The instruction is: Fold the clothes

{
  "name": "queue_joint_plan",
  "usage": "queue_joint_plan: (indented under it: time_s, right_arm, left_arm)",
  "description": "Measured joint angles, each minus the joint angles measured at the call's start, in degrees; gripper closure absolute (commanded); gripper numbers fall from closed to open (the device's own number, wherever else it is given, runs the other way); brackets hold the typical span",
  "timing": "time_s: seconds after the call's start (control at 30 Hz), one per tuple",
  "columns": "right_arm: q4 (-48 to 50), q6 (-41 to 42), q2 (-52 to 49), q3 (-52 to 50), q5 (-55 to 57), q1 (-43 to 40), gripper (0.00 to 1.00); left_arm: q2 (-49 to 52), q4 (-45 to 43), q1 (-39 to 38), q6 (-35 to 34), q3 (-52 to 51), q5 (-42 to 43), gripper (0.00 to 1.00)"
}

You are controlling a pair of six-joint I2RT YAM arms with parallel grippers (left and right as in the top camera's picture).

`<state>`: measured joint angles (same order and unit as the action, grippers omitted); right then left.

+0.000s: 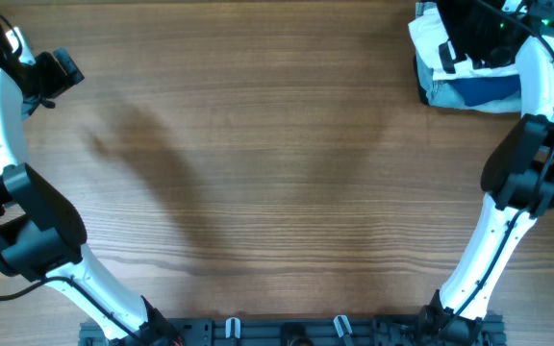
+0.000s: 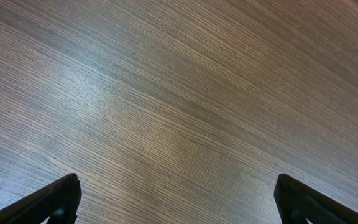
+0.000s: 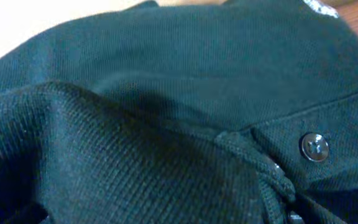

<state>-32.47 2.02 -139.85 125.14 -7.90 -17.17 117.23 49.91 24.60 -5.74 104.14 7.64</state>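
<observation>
**1. L tool** (image 2: 179,202): fully open. Fingers (image 2: 58,199) sit at opposite edges of the wrist view, wide apart, w/ nothing between them. No load. Only bare bench (image 1: 277,173) shows below. In overhead the tool is near the far-left corner, well apart from all cloth.

**2. R arm** (image 1: 539,86): reaches to the far-right corner, over a stack of cloth.

**3. R tool:** in overhead it merges w/ a dark mass on top of the stack. Opening: fully open. Grip: cannot tell.

**4. Garment** (image 3: 166,93): black knit, fills the R wrist view at close range.
- Rumpled, not spread flat; a fold ridge runs from the left edge toward the placket.
- Dark button (image 3: 314,147) on the placket, lower right. A 2nd button is partly in view at the bottom edge.
- Bit of white print (image 3: 321,7) at the top-right edge; not legible.
- Location: far-right corner, at the stack, right under the R wrist camera.

**5. Stack:** white shirt (image 1: 429,38) on the left side, blue cloth (image 1: 484,88) on the near side. Only the shirt touches the dark mass above.
</observation>
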Motion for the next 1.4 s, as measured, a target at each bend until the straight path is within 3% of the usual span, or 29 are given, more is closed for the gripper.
queue_joint_plan:
  time_s: [0.27,0.4,0.53,0.67,0.87,0.97,1.1,1.27,1.4]
  right_arm:
    - [-6.2,-2.3,2.8,-0.1,-0.7,1.1,0.00]
    - [-17.3,-1.6,17.5,-4.6,-4.3,3.8,0.00]
    - [-19.4,2.2,41.4,-4.2,-7.3,5.8,0.00]
    - [-19.3,4.2,58.1,-2.7,-7.8,5.4,0.00]
    - [-24.8,4.4,66.2,-3.0,-8.0,5.4,0.00]
    - [-24.8,0.1,68.2,-5.4,-7.6,5.4,0.00]
    - [-12.9,-3.7,78.9,-23.9,-7.0,5.4,0.00]
    - [11.0,-2.9,102.8,-62.1,-7.0,5.4,0.00]
    - [22.0,-2.3,116.7,-91.8,-6.8,7.7,0.00]
  left_arm:
    - [0.0,0.0,0.0,0.0,0.0,0.0,0.00]
    - [0.0,0.1,0.0,0.0,0.0,0.0,0.00]
    - [0.0,0.1,0.0,0.0,0.0,0.0,0.00]
    - [0.0,0.1,0.0,0.0,0.0,0.0,0.00]
    - [0.0,0.1,0.0,0.0,0.0,0.0,0.00]
    - [0.0,0.1,0.0,0.0,0.0,0.0,0.00]
    - [0.0,0.1,0.0,0.0,0.0,0.0,0.00]
    - [0.0,0.0,0.0,-0.1,0.0,0.2,0.00]
    - [0.0,0.2,0.0,-0.2,0.0,0.4,0.00]
